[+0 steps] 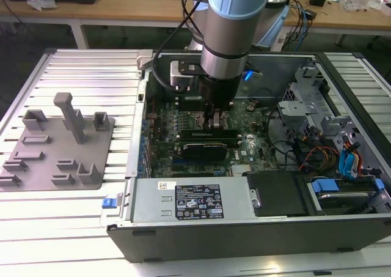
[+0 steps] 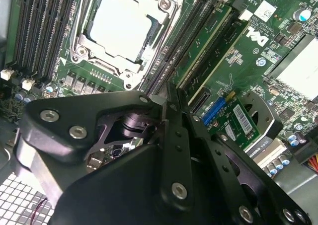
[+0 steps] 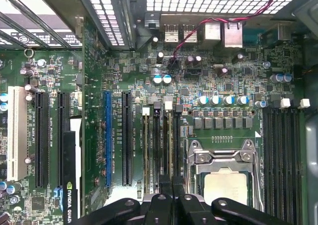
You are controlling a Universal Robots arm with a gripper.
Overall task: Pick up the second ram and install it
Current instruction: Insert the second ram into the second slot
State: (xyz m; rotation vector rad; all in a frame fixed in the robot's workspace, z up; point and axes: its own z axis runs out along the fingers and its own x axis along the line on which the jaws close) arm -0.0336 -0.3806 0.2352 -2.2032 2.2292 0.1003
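**Down among the memory slots**

Now the gripper (image 1: 218, 119) sits low inside the case (image 1: 342, 75), over the motherboard (image 1: 164, 115) beside the CPU socket (image 2: 119, 29). In both wrist views its fingers (image 3: 171, 195) are pressed together over the slots (image 3: 158, 150) next to that socket. I cannot tell whether the ram is between them. The gray holder (image 1: 58, 144) lies well apart, on the exterior view's left.

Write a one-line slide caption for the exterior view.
Gripper lowered over the motherboard inside the open computer case.
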